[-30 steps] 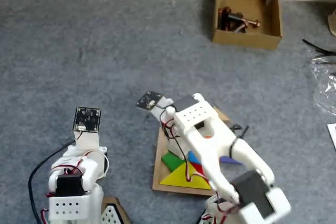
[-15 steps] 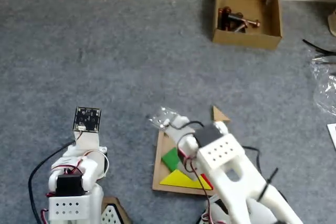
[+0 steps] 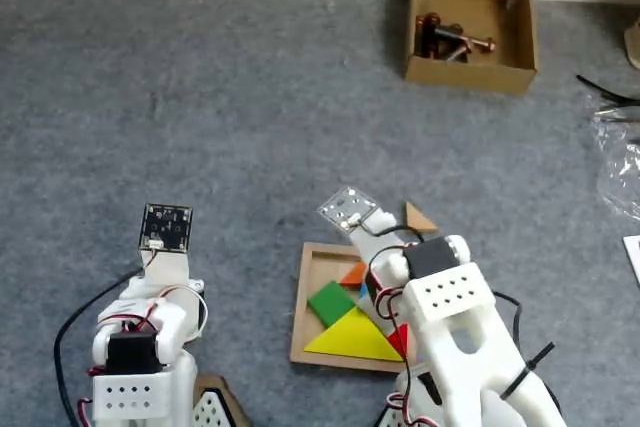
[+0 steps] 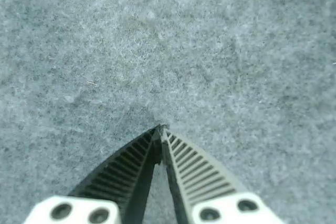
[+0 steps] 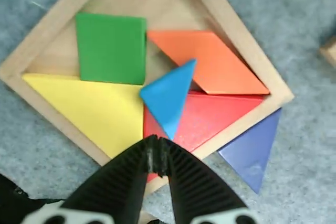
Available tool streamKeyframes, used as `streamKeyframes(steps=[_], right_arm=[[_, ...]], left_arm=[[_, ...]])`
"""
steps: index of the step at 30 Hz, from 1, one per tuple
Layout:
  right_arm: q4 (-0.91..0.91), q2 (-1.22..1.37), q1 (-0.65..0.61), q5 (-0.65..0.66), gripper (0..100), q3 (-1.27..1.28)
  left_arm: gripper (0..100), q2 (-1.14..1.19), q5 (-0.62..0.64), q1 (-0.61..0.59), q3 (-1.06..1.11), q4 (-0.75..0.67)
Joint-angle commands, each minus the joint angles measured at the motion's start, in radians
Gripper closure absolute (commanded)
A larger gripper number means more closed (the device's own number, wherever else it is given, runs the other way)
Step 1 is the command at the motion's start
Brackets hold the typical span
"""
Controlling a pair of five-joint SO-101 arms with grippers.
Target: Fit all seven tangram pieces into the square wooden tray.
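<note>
— Where is the tray from you?

— The tray [image 5: 236, 30] sits on the carpet under my right arm. My left arm is well apart from it, so the right is nearer.

— What's in it?

— The yellow triangle [image 5: 89, 108] and the red triangle [image 5: 210, 116] lie flat and meet at the corner nearest me. Beyond them are the orange piece [image 5: 210, 61] and the green square [image 5: 111, 48]. The blue triangle [image 5: 168, 95] isn't seated: it rests on top, across the spot where yellow, red and orange meet.

— And outside?

— The indigo triangle [image 5: 252, 148] is on the carpet, touching the outside of the rim beside the red. A wood triangle [image 3: 418, 217] lies near the far corner.

— Your hands?

— Both are pressed together with nothing in them. The left gripper [image 4: 160, 129] is over bare carpet. The right gripper [image 5: 157, 153] hangs above the yellow-red seam. The blue triangle is just ahead of its tips, with its long axis pointing away from them toward the orange. I judge that one comes next, and I'd have to part my fingers first.
</note>
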Motion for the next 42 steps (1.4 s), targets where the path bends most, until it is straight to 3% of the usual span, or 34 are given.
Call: streamKeyframes(steps=[1,31,42], right_arm=[[-0.024,-0.028,0.012,0.012,99.3,0.042],[-0.137,-0.027,0.016,0.051,99.3,0.119],[-0.185,-0.027,0.074,0.069,99.3,0.117]], left_arm=[[99,0.002,0.005,-0.010,0.021,0.005],[99,0.002,0.005,-0.010,0.021,0.005],[99,0.002,0.005,-0.010,0.021,0.005]])
